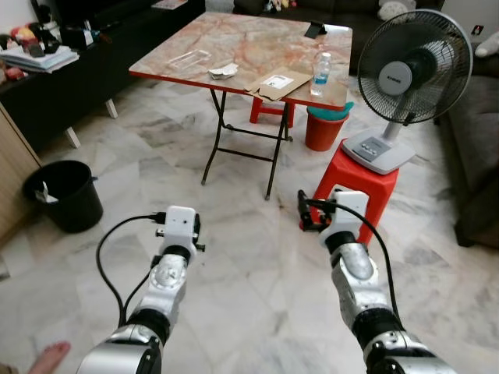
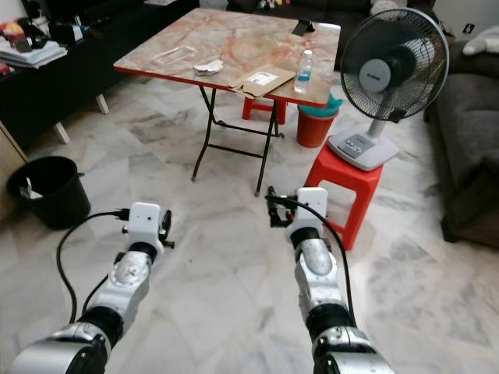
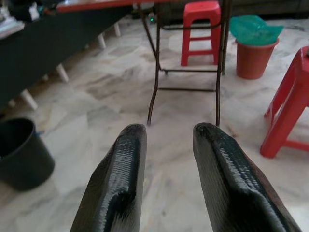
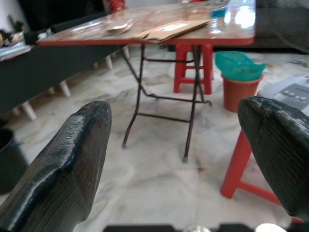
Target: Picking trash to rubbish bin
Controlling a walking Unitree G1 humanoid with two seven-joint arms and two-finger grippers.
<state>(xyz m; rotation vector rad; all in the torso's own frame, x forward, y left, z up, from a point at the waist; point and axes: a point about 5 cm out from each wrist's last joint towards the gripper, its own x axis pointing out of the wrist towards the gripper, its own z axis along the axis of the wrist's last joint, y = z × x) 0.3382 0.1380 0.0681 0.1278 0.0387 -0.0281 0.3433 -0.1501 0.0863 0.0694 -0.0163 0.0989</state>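
— Several bits of trash wait on the table (image 1: pixel 257 39): a crumpled white wrapper (image 1: pixel 223 71) near its front edge, a flat brown envelope (image 1: pixel 274 83) overhanging that edge, and a plastic bottle (image 1: pixel 320 74) toward the front right corner. Where do they go?

— Into the black bin (image 1: pixel 64 195) on the floor, well apart to the left of the table.

— Which step is this?

— The approach, I judge. The left gripper (image 3: pixel 166 159) hangs over bare floor with a narrow gap between its fingers, holding nothing; the right gripper (image 4: pixel 186 154) is spread wide and empty.

— And next?

— Walking closer, then raising an arm to the table's front edge.

— Any writing?

— The fan (image 1: pixel 409 74) on the red stool (image 1: pixel 355 187) has a hub badge, too small to read; the envelope's white label likewise.
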